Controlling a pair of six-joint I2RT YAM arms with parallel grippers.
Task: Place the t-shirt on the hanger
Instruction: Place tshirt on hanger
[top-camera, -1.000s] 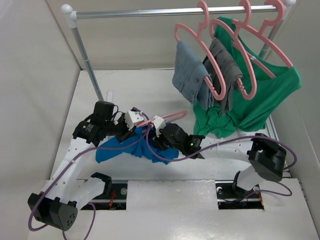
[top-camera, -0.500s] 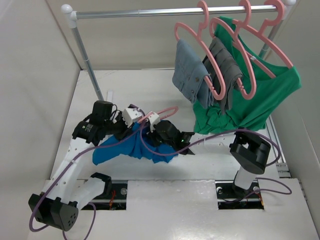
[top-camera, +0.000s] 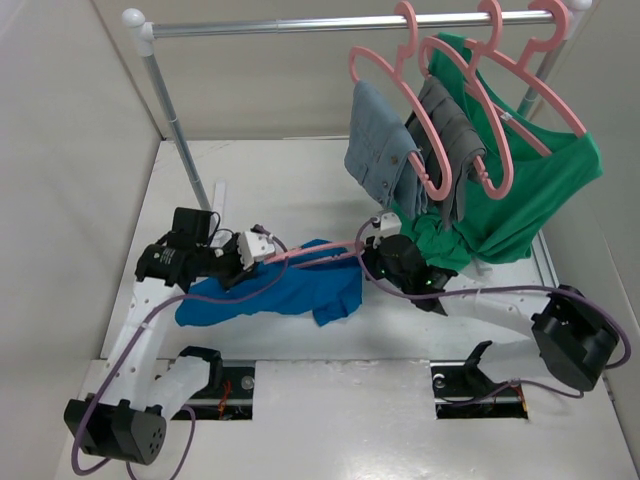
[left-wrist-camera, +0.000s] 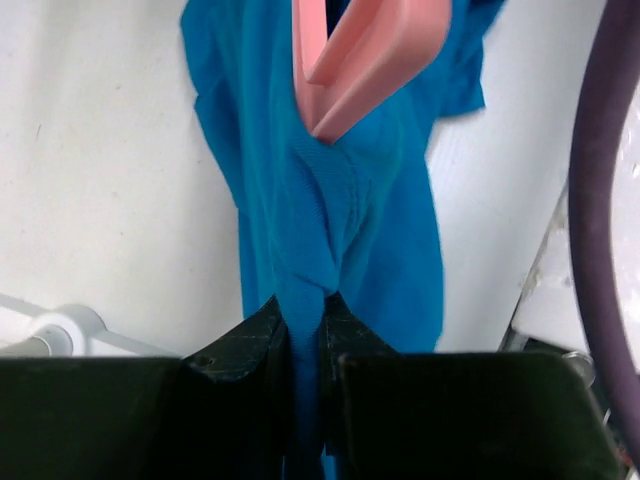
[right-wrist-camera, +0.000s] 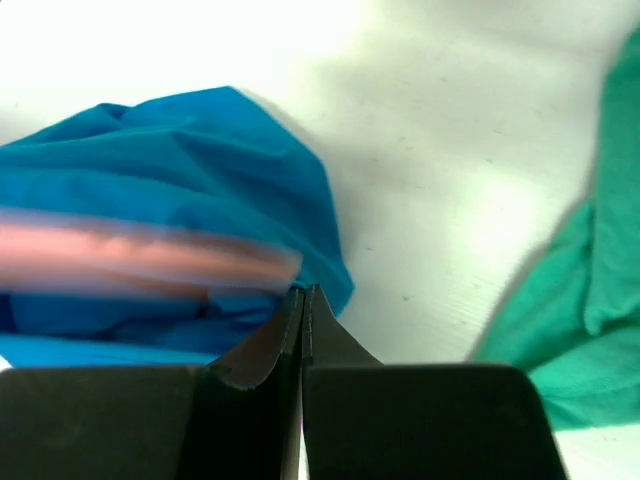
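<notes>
Table (top-camera: 300, 190) first. The rack (top-camera: 300, 22) stands at the far side with three loaded hangers. The green shirt (top-camera: 540, 190) hangs low on the right, its hem bunched. None of that is ours.

The t-shirt (top-camera: 285, 292) lies crumpled on the table, front-centre, between the two arms. The hanger (top-camera: 320, 253) runs across its top, left to right. In the left wrist view one pink end pokes into the cloth, and the rest of the shirt is bunched below it, not spread over both shoulders. We judge it part-threaded at best.

Left gripper (left-wrist-camera: 305, 305): pinching a twisted rope of blue cloth just below that pink end.

Right gripper (right-wrist-camera: 303, 295): fingers pressed tight together, with the hanger's blurred end running right up to the tips. We don't read that as a nip on the hanger, and the contact itself isn't visible. It sits near the green hem.

Risks from here:
- The left pinch is on a twisted fold, so a pull could drag the cloth off the hanger end or cinch it shut, and the other shoulder never gets in.
- The right gripper has no hold on the hanger, so it may pivot or slip once cloth loads it.
- The right arm could snag the green shirt.
- A purple cable (left-wrist-camera: 605, 200) close beside the shirt could catch on it.
</notes>
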